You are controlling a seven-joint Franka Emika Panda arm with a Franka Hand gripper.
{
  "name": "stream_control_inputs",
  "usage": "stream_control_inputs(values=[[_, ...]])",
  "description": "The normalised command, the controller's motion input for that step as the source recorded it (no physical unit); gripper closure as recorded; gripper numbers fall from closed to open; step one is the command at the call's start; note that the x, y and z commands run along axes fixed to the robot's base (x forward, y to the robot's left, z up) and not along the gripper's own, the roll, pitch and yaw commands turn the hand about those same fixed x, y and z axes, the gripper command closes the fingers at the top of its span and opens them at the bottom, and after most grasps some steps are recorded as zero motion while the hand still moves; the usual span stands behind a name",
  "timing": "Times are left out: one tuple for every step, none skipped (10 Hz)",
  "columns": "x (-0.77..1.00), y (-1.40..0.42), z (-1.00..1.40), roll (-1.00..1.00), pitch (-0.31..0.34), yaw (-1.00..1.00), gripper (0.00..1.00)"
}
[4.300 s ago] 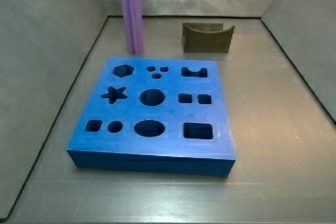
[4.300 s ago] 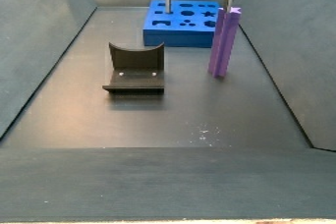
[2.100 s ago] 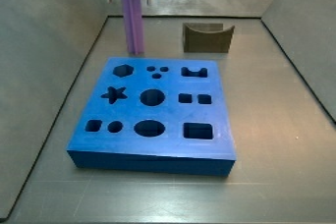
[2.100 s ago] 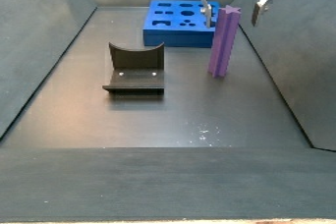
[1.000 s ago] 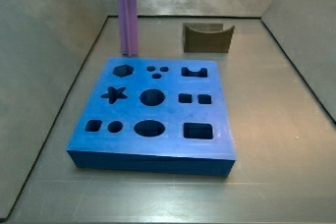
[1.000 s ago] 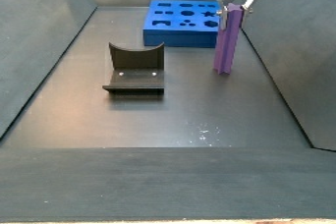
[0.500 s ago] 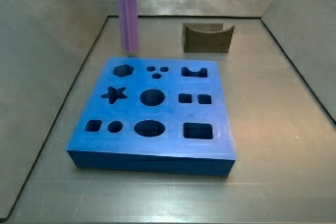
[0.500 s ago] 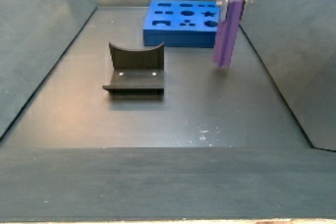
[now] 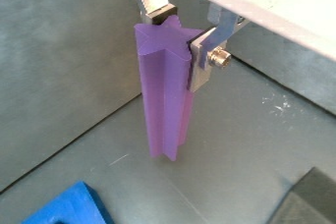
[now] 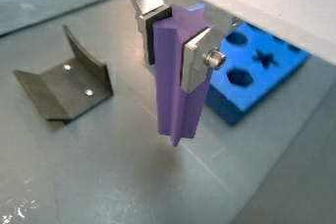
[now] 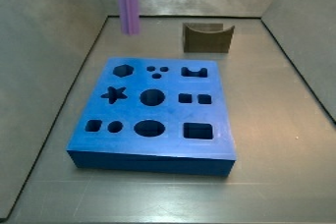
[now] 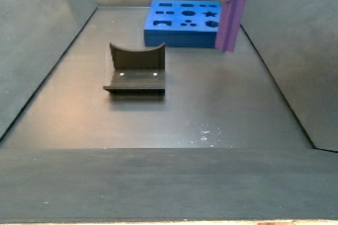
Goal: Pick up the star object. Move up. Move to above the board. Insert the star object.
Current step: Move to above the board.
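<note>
My gripper (image 9: 178, 35) is shut on the top of the star object (image 9: 164, 95), a tall purple prism with a star cross-section that hangs upright from the silver fingers (image 10: 196, 56). In both side views the star object (image 11: 129, 2) (image 12: 234, 14) is lifted off the floor, with its upper end at the frame's top edge. The board (image 11: 132, 115), a thick blue slab with dark cut-outs including a star hole (image 11: 114, 95), lies flat on the floor. In a wrist view the board (image 10: 256, 76) lies beyond the hanging prism.
The fixture (image 11: 206, 37) (image 12: 136, 69), a dark olive-brown notched bracket, stands on the floor beside the board (image 12: 179, 39); a wrist view also shows the fixture (image 10: 59, 85). Grey walls enclose the floor on all sides.
The gripper came down over the standing star object, shut on its top, and has since risen straight up with it, so the prism now hangs above the floor.
</note>
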Motion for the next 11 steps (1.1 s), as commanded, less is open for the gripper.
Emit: stream_control_inputs(values=[[0.18,0.11,1.0,-0.41,0.093,0.17,1.0],[0.17,0.1,1.0,-0.35,0.089,0.11,1.0],[0.16,0.1,1.0,-0.25,0.088,0.04,1.0],[0.15,0.09,1.0,-0.19,0.09,0.0,1.0],[0.13,0.08,1.0,-0.15,0.084,-0.02,1.0],[0.13,0.08,1.0,-0.14,0.082,-0.02,1.0],[0.1,0.07,0.92,-0.11,0.084,-0.03,1.0],[0.07,0.05,0.74,-0.1,0.084,-0.03,1.0],[0.05,0.04,0.57,-0.08,0.081,-0.03,1.0],[0.03,0.03,0.35,-0.07,0.075,-0.02,1.0],[0.02,0.02,0.19,-0.05,0.077,-0.02,1.0]])
